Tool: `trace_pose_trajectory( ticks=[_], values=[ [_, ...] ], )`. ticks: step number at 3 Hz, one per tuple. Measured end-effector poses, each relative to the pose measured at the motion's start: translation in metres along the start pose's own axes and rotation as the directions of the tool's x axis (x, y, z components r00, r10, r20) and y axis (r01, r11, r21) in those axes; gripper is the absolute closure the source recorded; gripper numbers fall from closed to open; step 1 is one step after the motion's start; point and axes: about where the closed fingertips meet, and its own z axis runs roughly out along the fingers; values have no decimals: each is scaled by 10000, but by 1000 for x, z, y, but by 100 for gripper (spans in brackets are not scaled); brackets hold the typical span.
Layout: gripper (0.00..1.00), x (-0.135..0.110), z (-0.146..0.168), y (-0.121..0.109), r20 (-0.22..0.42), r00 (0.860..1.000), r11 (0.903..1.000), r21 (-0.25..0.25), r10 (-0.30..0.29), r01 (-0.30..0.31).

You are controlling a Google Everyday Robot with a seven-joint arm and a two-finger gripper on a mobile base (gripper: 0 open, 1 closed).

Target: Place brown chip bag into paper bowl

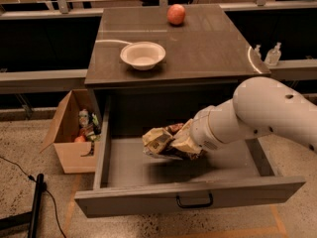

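Note:
The brown chip bag (159, 141), crumpled, dark brown with pale yellow patches, is low inside the open drawer (124, 167), near its middle. My gripper (187, 144) is at the bag's right end, mostly covered by the bag, and holds it; my white arm reaches in from the right. The paper bowl (142, 55), off-white and holding nothing, stands on the table top (208, 48) at the front left, above and behind the bag.
A round red-orange fruit (176, 14) sits at the back of the table top. The drawer front with its handle (194, 200) juts toward me. An open cardboard box (69, 133) of items stands left of the drawer. Two small bottles (272, 53) stand at the right.

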Motion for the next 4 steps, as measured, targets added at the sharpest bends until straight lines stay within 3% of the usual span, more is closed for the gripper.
trace_pose_trajectory(
  ticks=[3, 4],
  values=[
    [12, 3, 3, 4, -612, 9968, 9958, 791, 516, -467],
    [0, 10, -16, -12, -990, 9921, 9879, 1415, 773, -629]
  ],
)
